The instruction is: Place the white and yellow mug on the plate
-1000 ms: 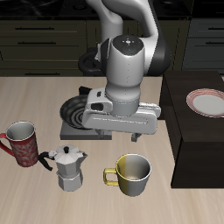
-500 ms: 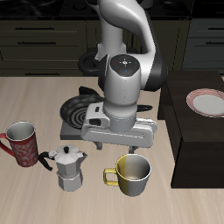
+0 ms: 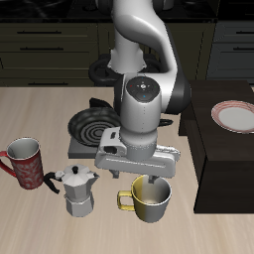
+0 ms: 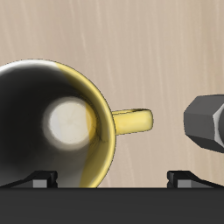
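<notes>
The white and yellow mug (image 3: 151, 197) stands upright near the table's front edge, its yellow loop handle pointing toward the moka pot. My gripper (image 3: 138, 175) hangs just above the mug's rim, open, with nothing between its fingers. In the wrist view the mug (image 4: 61, 122) fills much of the frame, showing its dark inside, pale bottom and yellow handle (image 4: 133, 120). The gripper (image 4: 112, 179) has its two fingertips (image 4: 39, 180) wide apart over the mug's rim. The plate (image 3: 238, 116), white with a red-pink rim, lies on a raised dark surface standing on the table, well away from the mug.
A grey moka pot (image 3: 77, 190) stands close beside the mug's handle, also seen as the moka pot (image 4: 206, 123). A red patterned mug (image 3: 25, 163) is beyond it. A black frying pan on a grey stove sits behind, beside the arm. Dark cabinets line the back.
The gripper has come down and toward the table's front edge, from above the stove to just over the mug. The mug, plate and other things have not moved.
</notes>
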You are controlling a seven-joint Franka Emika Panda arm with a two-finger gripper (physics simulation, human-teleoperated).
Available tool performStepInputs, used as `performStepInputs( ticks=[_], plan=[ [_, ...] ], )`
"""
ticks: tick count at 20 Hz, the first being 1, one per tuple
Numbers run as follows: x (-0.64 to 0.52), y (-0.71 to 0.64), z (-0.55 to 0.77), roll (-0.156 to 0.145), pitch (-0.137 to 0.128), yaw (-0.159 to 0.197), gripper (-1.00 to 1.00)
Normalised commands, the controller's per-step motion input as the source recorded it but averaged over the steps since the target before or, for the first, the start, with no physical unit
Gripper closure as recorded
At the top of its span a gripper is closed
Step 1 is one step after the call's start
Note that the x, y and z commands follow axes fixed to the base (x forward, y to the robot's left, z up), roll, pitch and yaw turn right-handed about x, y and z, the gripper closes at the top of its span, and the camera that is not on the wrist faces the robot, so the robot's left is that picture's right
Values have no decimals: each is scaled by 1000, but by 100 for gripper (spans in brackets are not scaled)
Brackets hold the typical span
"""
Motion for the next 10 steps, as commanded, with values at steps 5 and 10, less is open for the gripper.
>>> performStepInputs(
  ticks=[5, 10],
  plan=[
    [65, 71, -235, 9, 23, -6, -100],
    [99, 0, -453, 21, 81, -56, -100]
  ],
)
